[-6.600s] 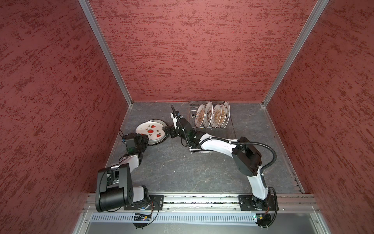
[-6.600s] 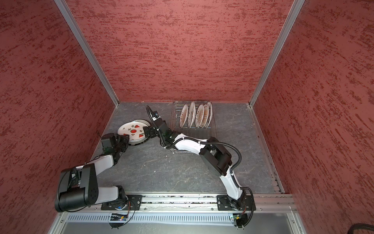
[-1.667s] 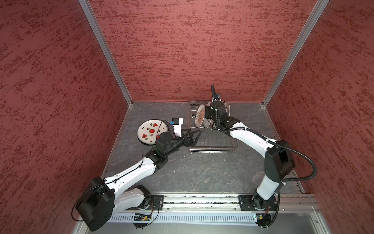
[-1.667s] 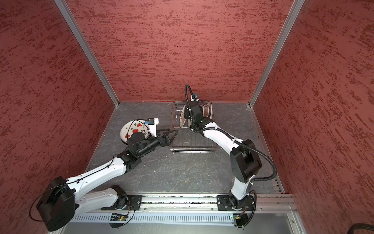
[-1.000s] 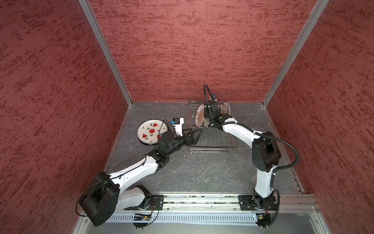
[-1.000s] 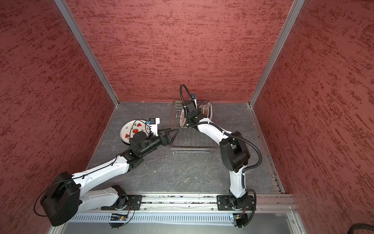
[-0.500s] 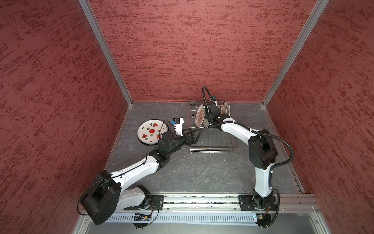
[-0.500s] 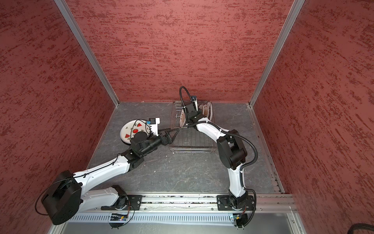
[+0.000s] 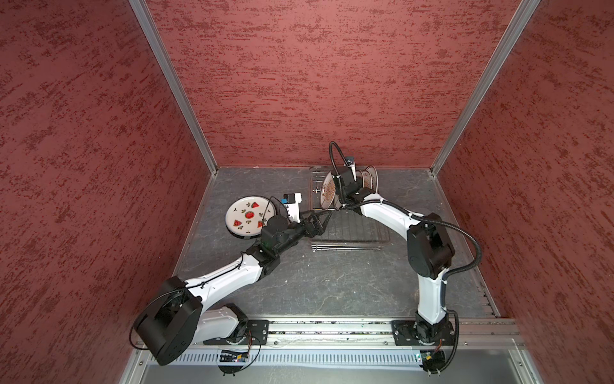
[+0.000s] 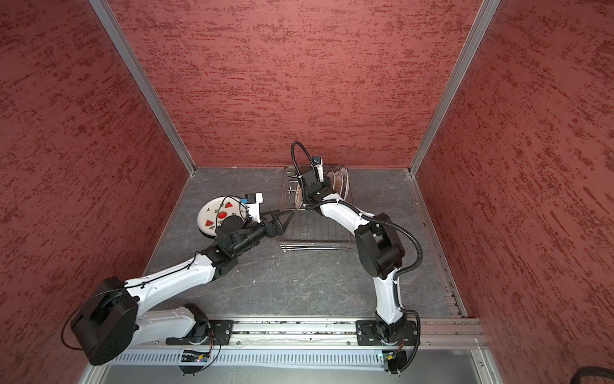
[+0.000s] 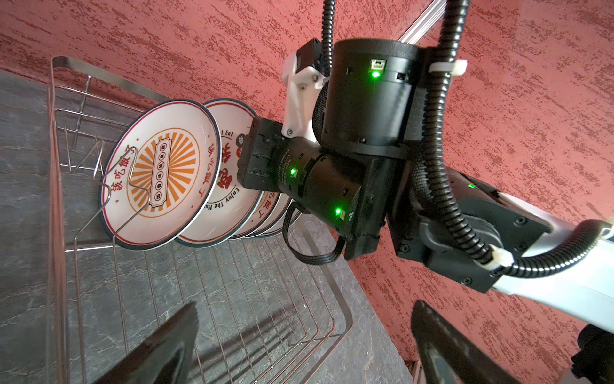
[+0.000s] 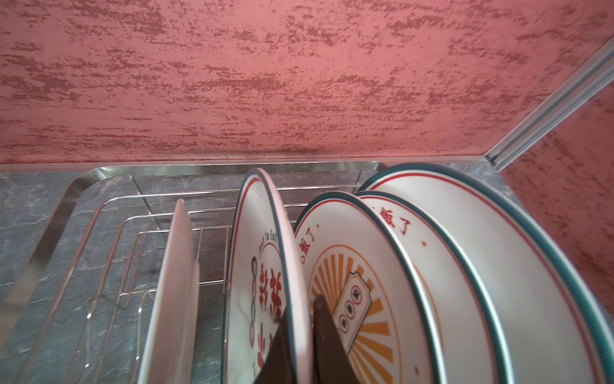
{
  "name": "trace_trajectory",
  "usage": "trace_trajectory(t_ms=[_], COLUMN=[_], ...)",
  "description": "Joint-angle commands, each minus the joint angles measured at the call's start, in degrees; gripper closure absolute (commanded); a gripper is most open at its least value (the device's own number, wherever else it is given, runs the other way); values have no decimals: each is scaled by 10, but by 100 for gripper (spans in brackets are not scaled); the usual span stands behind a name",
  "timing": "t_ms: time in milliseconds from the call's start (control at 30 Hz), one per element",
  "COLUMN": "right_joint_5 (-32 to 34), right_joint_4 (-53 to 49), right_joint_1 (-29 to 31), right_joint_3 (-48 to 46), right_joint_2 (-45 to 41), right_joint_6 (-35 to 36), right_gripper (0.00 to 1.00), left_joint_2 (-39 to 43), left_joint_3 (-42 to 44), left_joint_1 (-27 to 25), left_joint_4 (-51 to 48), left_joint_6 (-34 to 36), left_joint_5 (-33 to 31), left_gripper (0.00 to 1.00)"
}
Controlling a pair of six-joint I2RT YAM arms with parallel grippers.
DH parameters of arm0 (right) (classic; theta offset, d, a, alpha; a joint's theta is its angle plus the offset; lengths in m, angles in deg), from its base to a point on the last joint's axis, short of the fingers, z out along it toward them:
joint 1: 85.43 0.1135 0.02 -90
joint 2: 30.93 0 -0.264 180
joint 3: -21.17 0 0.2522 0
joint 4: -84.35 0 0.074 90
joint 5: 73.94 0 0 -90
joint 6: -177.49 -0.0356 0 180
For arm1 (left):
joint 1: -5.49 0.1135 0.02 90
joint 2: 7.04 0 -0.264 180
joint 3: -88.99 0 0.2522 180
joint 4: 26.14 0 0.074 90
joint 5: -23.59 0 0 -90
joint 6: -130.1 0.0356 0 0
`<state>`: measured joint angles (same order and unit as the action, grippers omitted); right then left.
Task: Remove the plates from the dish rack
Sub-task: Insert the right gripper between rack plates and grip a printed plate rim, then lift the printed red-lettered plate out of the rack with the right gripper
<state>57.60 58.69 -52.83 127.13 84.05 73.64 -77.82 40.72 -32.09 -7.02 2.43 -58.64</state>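
right claw [image 12: 300, 312]: clamped on rim of red-lettered plate [image 12: 262, 266], second in row; edge pinch suits lifting it clear of prongs [image 11: 131, 166].
left claw [image 9: 319, 222]: wide open, empty, over rack [image 9: 352, 244]; likely staged for handover.
other plates [image 12: 432, 266]: upright in rack; watermelon plate [image 9: 247, 216] flat on counter [image 9: 332, 282] beside it.

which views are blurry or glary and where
Right wrist view: the closest plates smear with blur; the right hand, shut on the red-character plate, is a soft dark shape. Left wrist view: front sunburst plate sharp, open left hand out of focus, green LEDs bloom. In both top views: even light, sharp.
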Motion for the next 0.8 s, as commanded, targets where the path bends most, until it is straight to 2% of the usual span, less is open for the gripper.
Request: trace_trajectory(t_ms=[0,200,500,767], right_joint_5=[41,64,142,172], right_joint_4=[34,48,96,149], right_joint_1=[4,14,39,58], right_joint_3=[20,13,-12,-66], right_joint_2=[-37,-59,-98,-171], right_joint_6=[23,41,90,145], right_gripper=[93,94,98,100], left_joint_2=[5,39,62,63], left_joint_3=[4,19,27,22], left_joint_1=[0,1,1,4], left_joint_4=[5,-12,-27,-22], left_joint_6=[5,17,26,52], left_joint_5=[-15,-48,-49,15], left_gripper=[1,0,1,0])
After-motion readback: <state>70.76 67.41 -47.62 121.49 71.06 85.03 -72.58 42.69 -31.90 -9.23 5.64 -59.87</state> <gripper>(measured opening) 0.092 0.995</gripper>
